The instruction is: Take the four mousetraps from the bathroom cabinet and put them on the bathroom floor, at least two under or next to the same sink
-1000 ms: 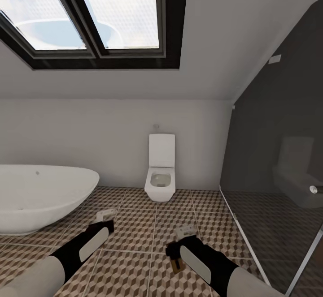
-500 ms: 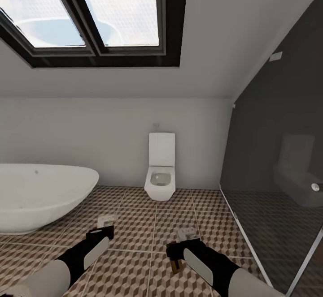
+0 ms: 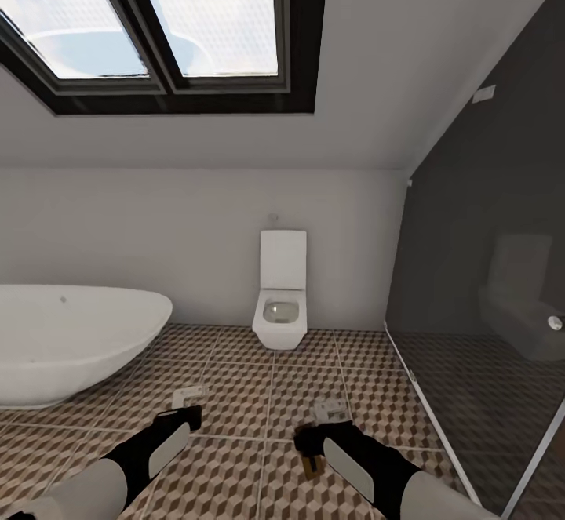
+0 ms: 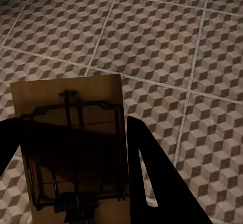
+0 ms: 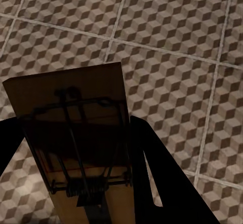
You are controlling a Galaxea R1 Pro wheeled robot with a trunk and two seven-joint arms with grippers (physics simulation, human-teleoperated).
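The left pincer (image 3: 185, 408) gripped one mousetrap (image 4: 71, 148) above the bathroom floor (image 3: 235, 394) at seven o'clock; the right pincer (image 3: 322, 418), at five o'clock, gripped another mousetrap (image 5: 76, 138). Neither was set down yet, and no sink showed, so placing remained.

Bathtub (image 3: 71, 343) at eight o'clock runs off the edge, far end lost. Left gripper's mousetrap (image 4: 71, 148): its near end slips out of frame, dark fingers (image 4: 152, 183) covering the sides. Same with the right one (image 5: 81, 143), base cut off.
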